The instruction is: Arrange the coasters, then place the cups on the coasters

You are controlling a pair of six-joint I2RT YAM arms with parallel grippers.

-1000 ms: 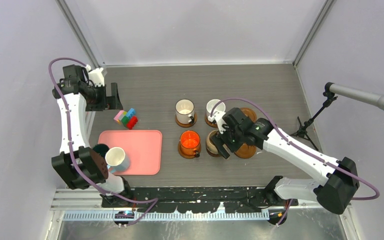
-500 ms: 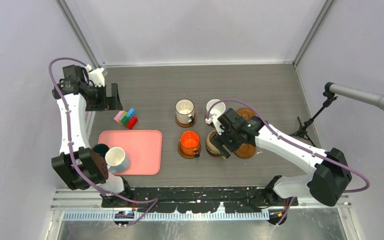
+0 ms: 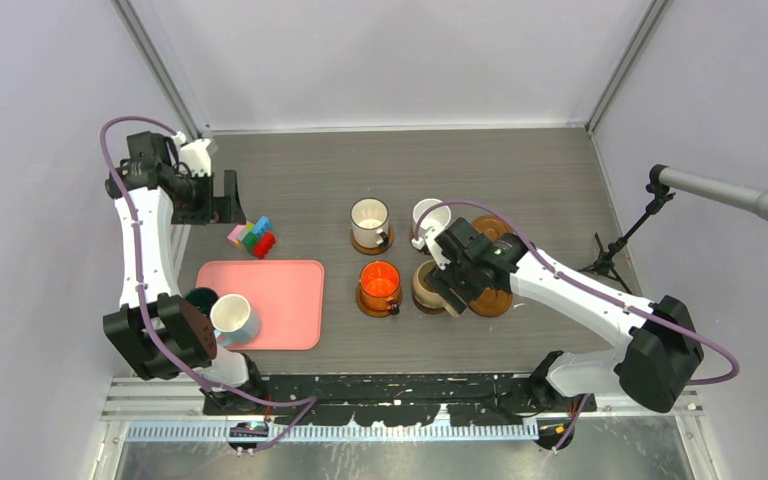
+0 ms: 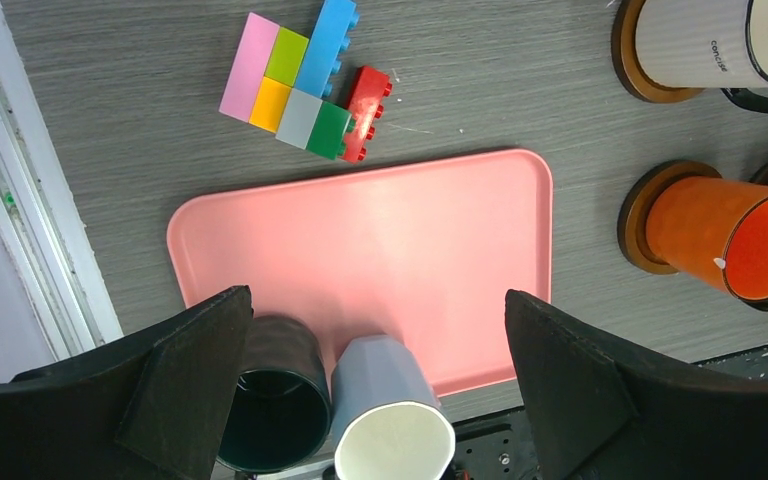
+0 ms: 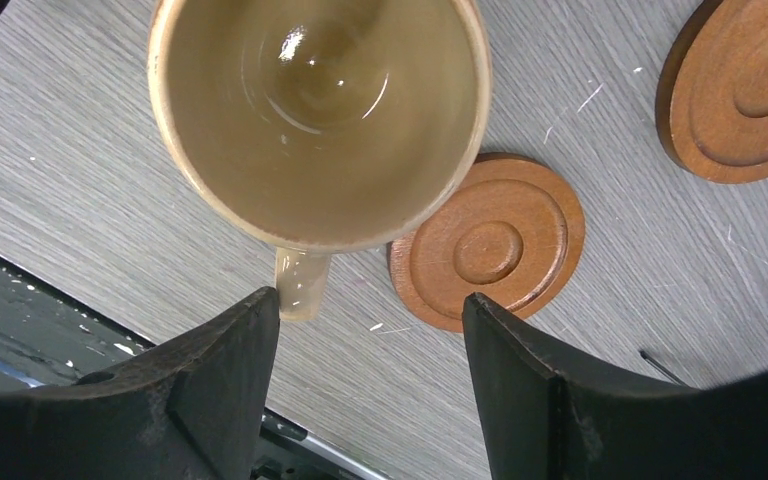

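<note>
My right gripper (image 5: 368,300) is open just in front of the tan cup (image 5: 320,110), its left finger (image 5: 230,350) right beside the cup's handle (image 5: 302,282). From above, the right gripper (image 3: 447,292) covers part of the tan cup (image 3: 423,283). Two bare coasters (image 5: 487,252) (image 5: 745,90) lie to its right. Two white cups (image 3: 370,218) (image 3: 426,214) and the orange cup (image 3: 380,282) stand on coasters. My left gripper (image 4: 375,295) hangs open high up behind the dark green cup (image 4: 275,400) and the light blue cup (image 4: 390,420).
A pink tray (image 3: 270,295) lies left of centre, with the green and blue cups at its near left corner. Colourful toy blocks (image 3: 252,237) sit behind it. A microphone stand (image 3: 625,235) rises at the right edge.
The right gripper has come down slightly over the tan cup and its jaws have narrowed. The left arm has not moved.
</note>
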